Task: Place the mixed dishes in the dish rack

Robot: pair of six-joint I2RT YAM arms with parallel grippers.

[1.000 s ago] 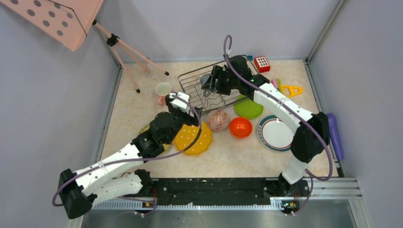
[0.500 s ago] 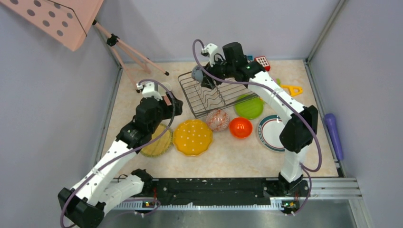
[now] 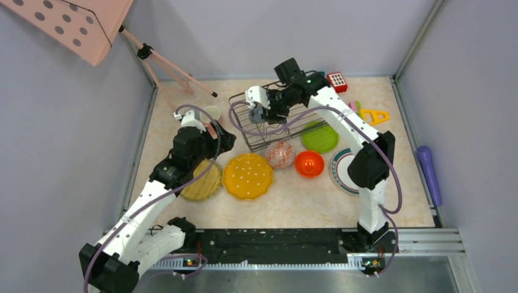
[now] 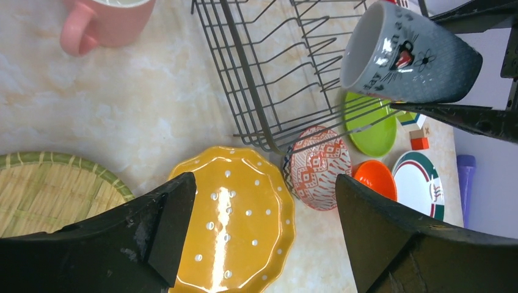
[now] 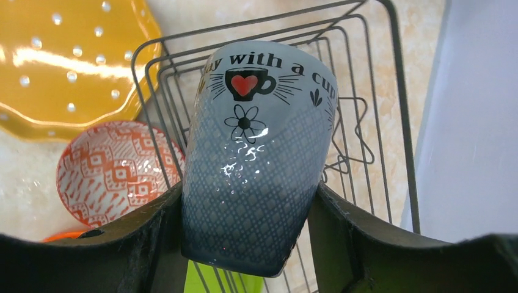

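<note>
Right wrist view reads lettering on grey mug (image 5: 253, 177) clamped by right fingers (image 5: 137, 247); left fingers (image 4: 110, 244) apart.

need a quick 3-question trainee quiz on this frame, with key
1. True or false: the right gripper holds the grey mug over the dish rack.
2. Which stands open and empty? A) left gripper B) right gripper C) both
3. Fill in: the pink mug stands ___ the rack (inside/outside).
Key: 1 true; 2 A; 3 outside.
</note>
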